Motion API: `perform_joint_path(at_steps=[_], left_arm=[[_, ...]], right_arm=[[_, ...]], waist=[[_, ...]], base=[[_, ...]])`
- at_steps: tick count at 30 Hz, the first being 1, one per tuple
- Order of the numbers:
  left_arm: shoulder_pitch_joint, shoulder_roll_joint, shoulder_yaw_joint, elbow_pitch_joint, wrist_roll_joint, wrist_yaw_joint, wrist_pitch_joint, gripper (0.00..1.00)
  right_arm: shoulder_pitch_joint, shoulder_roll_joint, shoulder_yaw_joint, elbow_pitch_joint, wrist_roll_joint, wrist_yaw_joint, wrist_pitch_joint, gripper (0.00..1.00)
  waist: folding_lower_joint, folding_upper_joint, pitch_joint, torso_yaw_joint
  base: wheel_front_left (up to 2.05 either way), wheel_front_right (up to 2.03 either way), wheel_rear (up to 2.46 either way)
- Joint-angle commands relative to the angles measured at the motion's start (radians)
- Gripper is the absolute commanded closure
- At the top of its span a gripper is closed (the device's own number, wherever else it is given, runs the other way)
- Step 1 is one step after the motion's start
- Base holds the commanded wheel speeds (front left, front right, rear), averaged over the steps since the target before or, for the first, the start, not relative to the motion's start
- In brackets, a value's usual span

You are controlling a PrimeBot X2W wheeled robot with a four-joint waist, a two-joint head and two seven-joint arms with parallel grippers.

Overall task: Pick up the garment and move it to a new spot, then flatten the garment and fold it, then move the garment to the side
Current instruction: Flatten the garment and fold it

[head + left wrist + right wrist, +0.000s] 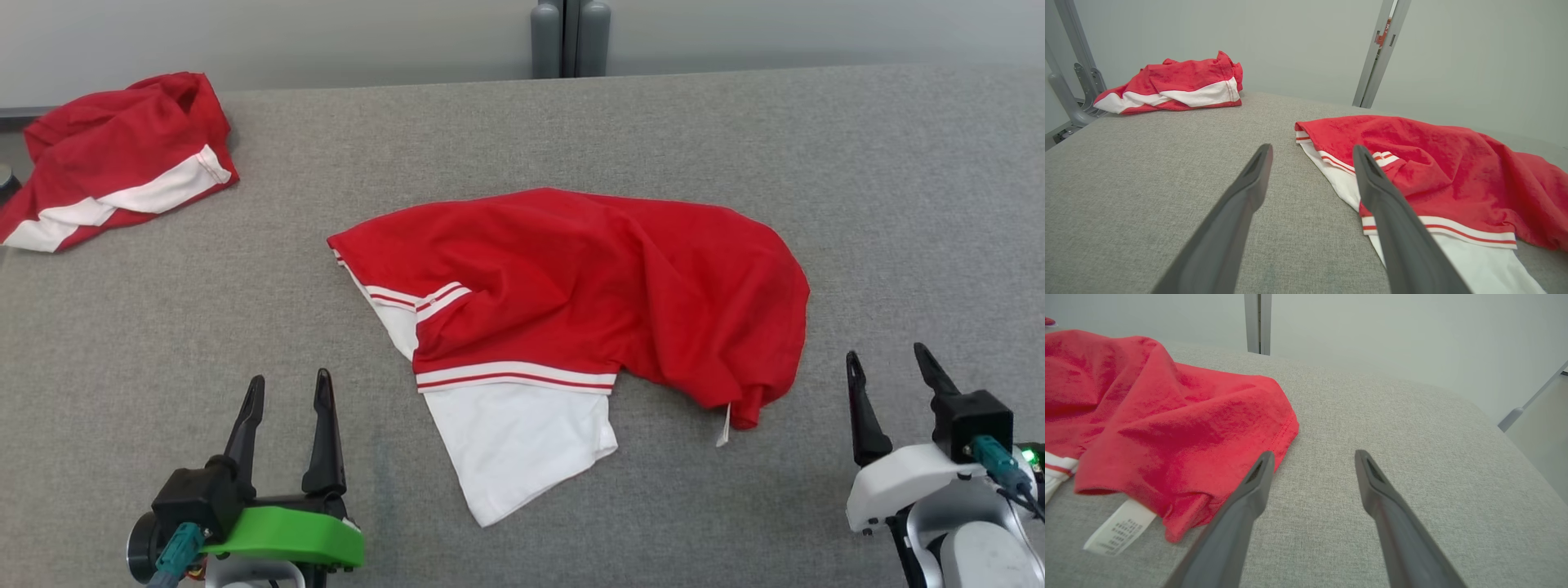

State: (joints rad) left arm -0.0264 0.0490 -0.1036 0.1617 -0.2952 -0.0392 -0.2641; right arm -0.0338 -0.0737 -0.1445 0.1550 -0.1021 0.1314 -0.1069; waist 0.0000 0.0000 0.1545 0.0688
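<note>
A grey fabric-covered table (735, 139) spans the head view, with a pale wall behind it. The garment (588, 278), red with white panels and red-and-white striped bands, lies crumpled near the table's middle. Its red body is bunched toward the robot's right, and 1 white panel reaches toward the near edge. A second red and white garment (114, 155) sits heaped at the far left corner, well apart from the first. The left gripper (291, 376) hovers at the near left, its 2 dark fingers spread wide with nothing between them, clear of the white panel. The right gripper (885, 351) hovers at the near right, just beside the garment's bunched red end, its fingers likewise released and empty, with bare table between them in the right wrist view. A small white label (723, 426) hangs from the red hem at the garment's near right and rests on the table, its print too fine to read.
</note>
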Motion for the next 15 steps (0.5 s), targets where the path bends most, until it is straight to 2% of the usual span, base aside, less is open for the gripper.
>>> perform_joint_path(at_steps=[1, 8, 15], left_arm=[[-0.005, 0.003, -0.001, -0.002, 0.003, -0.001, -0.001, 0.00], [-0.029, 0.003, -0.006, -0.001, 0.006, 0.001, -0.001, 0.00], [-0.035, 0.003, -0.001, -0.001, -0.005, 0.006, -0.001, 0.00]], right_arm=[[-0.031, 0.004, -0.006, 0.014, 0.005, -0.001, 0.012, 0.00], [-0.189, -0.013, 0.013, 0.234, 0.029, -0.001, 0.078, 0.00], [-0.282, -0.016, 0.057, 0.458, 0.117, -0.001, 0.154, 0.00]], waist=[[0.0000, 0.0000, 0.006, 0.008], [0.0000, 0.0000, 0.030, 0.045], [0.0000, 0.0000, 0.034, 0.084]], base=[[0.00, 0.00, 0.00], [0.00, 0.00, 0.00], [0.00, 0.00, 0.00]])
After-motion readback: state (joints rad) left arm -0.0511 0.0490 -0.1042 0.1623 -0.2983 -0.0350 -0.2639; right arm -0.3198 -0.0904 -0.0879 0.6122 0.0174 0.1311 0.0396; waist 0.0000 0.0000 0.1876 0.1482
